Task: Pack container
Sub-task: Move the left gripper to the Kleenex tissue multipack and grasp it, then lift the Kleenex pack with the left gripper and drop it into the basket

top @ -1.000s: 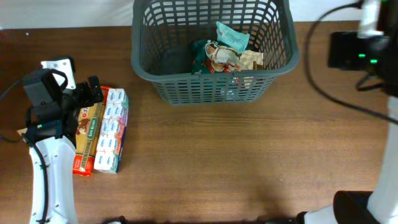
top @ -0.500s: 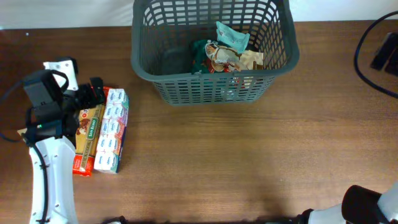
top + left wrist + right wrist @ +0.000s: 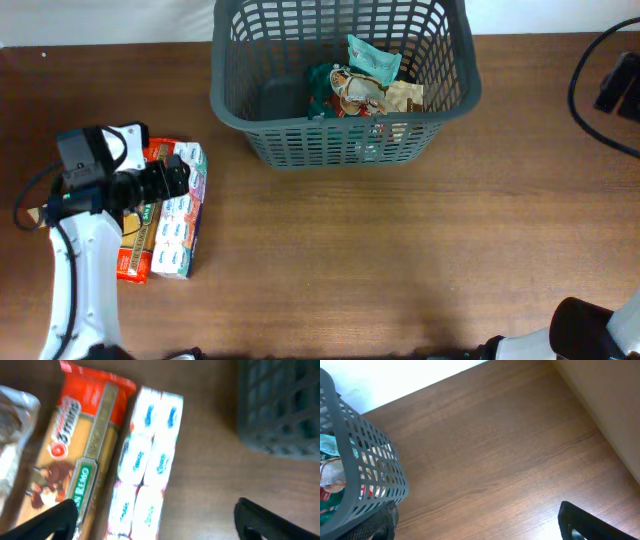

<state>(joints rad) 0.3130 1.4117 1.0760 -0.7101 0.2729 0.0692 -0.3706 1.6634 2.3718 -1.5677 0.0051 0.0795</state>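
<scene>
The dark grey slotted container (image 3: 345, 140) stands at the back centre and holds several snack packets (image 3: 362, 85); its wall shows in the left wrist view (image 3: 280, 410) and in the right wrist view (image 3: 360, 475). On the table at the left lie a red and tan pasta pack (image 3: 135, 240) (image 3: 75, 455) and a white tissue multipack (image 3: 178, 225) (image 3: 147, 455), side by side. My left gripper (image 3: 170, 180) (image 3: 155, 522) is open above these packs and holds nothing. My right gripper (image 3: 480, 522) is open and empty over bare table right of the container.
A clear crinkled wrapper (image 3: 12, 435) lies left of the pasta pack. The right arm's body (image 3: 620, 85) and cable sit at the far right edge. The white wall borders the table's back edge (image 3: 420, 380).
My left gripper has swung right and now sits over the two packs. The right arm withdrew to the right edge of the overhead view.
</scene>
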